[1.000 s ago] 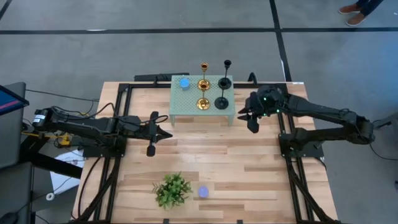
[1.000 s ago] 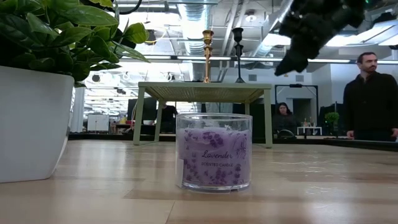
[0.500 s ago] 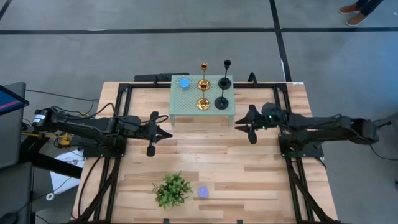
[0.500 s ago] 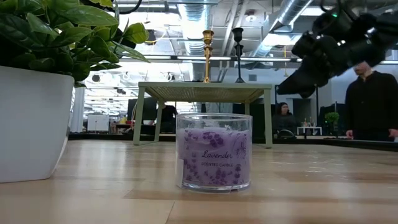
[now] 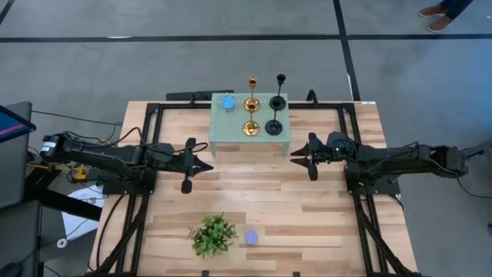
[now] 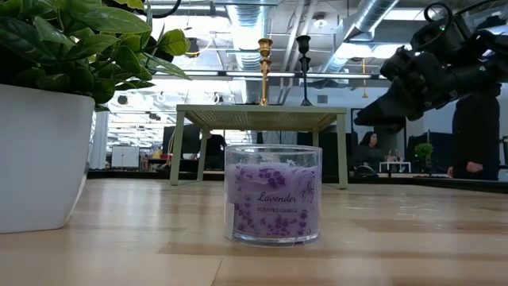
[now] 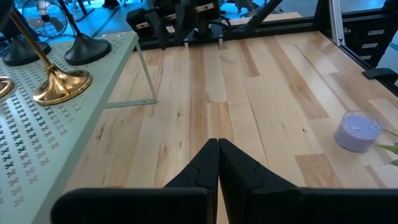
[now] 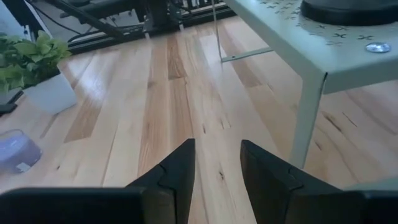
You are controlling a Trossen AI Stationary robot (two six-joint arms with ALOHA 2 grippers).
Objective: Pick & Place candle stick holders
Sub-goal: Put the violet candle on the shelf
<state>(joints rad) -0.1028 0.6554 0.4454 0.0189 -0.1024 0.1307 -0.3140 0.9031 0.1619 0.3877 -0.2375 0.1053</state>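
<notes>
1. All four candle stick holders stand upright on the small green stand [image 5: 231,142] at the far side of the tabletop [image 5: 254,200]: front gold holder [image 5: 250,128], rear gold holder [image 5: 251,101], front black holder [image 5: 274,126], rear black holder [image 5: 278,101]. Grouped in a tight two-by-two, stems up. My read is that placement is done, or close to it.
2. Blue candle [image 5: 227,102] shares the stand, off to the side of the gold pair. Not a task item.
3. Right gripper [image 5: 300,156] sits low over the tabletop, just beside the stand's corner leg, holding nothing. Fingers [image 8: 177,168] are a narrow gap apart and touch nothing. The stand edge and a black base are ahead of the fingers and above them.
4. Left gripper [image 5: 204,159] is parked on the other side of the stand, near its other front leg. Fingers [image 7: 205,165] are pressed together, tips meeting, nothing between them. The front gold holder's base is ahead and to one side on the stand.
5. Both arms flank the stand and neither reaches over it, so they look idle or staged rather than mid-grasp.
6. Plant [image 5: 213,235] and lavender candle [image 5: 250,237] sit at the near edge of the tabletop, well apart from both grippers and clear of the work zone.
7. Risk if a holder gets picked again: thin stems, close spacing, easy to knock a neighbour.
</notes>
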